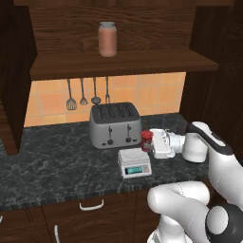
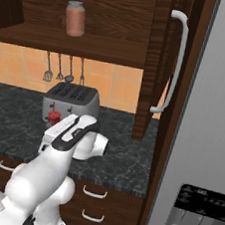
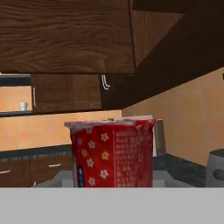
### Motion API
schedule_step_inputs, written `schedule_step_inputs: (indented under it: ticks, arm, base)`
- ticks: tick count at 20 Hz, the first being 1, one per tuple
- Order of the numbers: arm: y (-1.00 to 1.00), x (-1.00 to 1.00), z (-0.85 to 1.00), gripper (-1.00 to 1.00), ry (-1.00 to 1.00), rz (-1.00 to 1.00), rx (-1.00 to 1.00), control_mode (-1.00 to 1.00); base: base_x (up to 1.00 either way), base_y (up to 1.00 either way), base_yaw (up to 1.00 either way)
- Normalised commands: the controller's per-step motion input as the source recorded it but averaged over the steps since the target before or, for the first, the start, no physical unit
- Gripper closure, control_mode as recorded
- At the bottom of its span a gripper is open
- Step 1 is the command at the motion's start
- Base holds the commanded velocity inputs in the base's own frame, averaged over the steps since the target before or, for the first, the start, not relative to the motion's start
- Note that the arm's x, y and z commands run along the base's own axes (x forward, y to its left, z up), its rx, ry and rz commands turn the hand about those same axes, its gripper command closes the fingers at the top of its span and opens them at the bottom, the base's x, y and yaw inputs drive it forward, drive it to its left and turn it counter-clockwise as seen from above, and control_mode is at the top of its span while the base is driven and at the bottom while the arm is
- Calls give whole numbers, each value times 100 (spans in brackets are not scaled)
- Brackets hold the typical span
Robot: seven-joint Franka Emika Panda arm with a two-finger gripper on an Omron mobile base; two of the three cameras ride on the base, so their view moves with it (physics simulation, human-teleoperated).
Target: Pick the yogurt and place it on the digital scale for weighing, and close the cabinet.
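Red yogurt (image 3: 113, 153), floral close up

Left and right base views look forward and down from behind the arm, sharing the surface (image 1: 52, 161), toaster (image 1: 115, 124) and jar (image 1: 107, 39). Hand view sits close against the yogurt (image 3: 113, 153), facing sideways.

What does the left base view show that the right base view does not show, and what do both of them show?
The left base view gives the digital scale on the counter, below the gripper shut on the yogurt. The right base view gives the open cabinet door with its white bar handle, and a grey appliance panel beside it. Both give the yogurt, the toaster, the jar on the shelf, the hanging utensils and the dark counter.
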Motion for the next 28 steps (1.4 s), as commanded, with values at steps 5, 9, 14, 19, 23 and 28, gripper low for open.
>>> schedule_step_inputs:
  ticks: [5, 9, 14, 19, 23, 28]
  arm:
    - [0, 12, -45, 100, 0, 0, 0, -100]
    - [3, 12, -25, 100, 0, 0, 0, -100]
    - [21, 17, -28, 100, 8, 0, -1, -100]
    - [8, 25, -33, 100, 7, 0, 0, -100]
    - [0, 24, -26, 100, 1, 0, 0, -100]
    - [0, 27, -19, 100, 0, 0, 0, -100]
  base:
    - [0, 0, 0]
    - [0, 0, 0]
    - [0, 0, 0]
    - [0, 0, 0]
    - [0, 0, 0]
    - [0, 0, 0]
